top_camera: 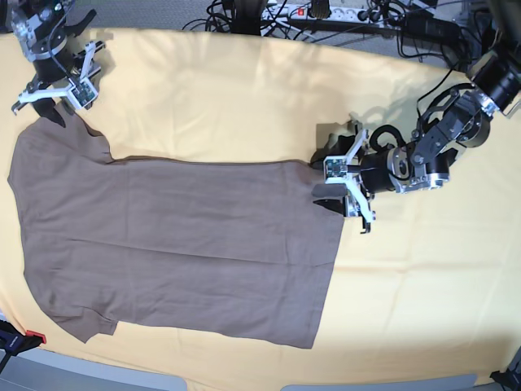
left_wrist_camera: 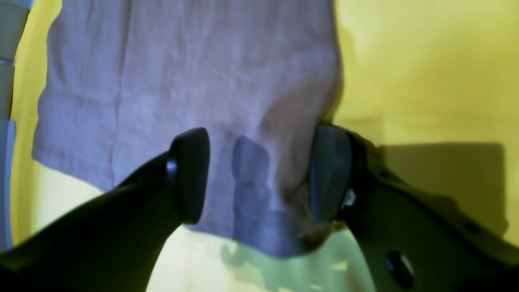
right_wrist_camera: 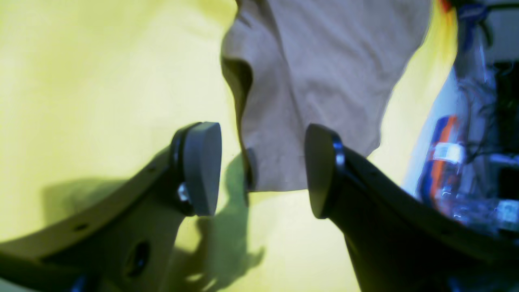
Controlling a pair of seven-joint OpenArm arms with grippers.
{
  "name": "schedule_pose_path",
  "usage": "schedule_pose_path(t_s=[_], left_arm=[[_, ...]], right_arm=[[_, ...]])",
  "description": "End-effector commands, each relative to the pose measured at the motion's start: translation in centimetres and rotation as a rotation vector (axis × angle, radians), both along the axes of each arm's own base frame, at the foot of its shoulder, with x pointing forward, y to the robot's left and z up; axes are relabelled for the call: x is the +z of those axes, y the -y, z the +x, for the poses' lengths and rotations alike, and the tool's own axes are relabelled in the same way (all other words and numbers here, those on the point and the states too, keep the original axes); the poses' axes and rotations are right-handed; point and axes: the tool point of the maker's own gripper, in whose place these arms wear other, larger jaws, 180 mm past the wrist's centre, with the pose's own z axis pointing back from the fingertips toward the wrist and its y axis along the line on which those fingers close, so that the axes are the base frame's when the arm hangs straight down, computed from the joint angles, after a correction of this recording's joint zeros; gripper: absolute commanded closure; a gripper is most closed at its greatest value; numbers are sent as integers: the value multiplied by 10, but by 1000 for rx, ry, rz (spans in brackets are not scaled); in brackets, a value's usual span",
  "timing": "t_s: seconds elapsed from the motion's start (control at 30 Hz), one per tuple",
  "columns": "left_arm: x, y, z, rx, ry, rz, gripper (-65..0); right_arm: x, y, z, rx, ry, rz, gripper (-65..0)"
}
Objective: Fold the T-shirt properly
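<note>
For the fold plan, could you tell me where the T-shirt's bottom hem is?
In the base view, the T-shirt lies on the yellow cloth, its hem on the right, beside the left gripper.

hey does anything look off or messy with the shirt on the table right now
Nothing is spilled or damaged. The T-shirt lies spread flat on the yellow cloth, still unfolded. Only small oddities: the hem corner by the left gripper is puckered, and the sleeve edge near the right gripper curls up.
</note>
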Motion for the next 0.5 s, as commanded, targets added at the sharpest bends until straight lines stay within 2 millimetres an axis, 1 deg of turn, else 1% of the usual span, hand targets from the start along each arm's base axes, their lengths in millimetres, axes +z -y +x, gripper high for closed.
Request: schedule_pose_path(t_s=[0.0,0.1,0.2,0.4,0.43,0.47], left_arm=[[-1,-9,7,9,20,49,-391],[-1,-9,8,12,20,49,-391],[-1,-10,8,13,19,51,-390],[-1,-11,8,13,20,52,-390],[-1,-11,8,13,20,52,-385],[-1,-11,8,14,20,52,-337]], right_arm=[[1,4,6,8,10,-3,-349],[-15,18,13,-1,-29,-18,-349],[-29,30,15,-2,-77,-31,-349],[-49,64,24,-70,-133,-28,-349],[-53,67,25,-63,-153,-29,-349],[-55,68,25,-57,-168,-22,-345]])
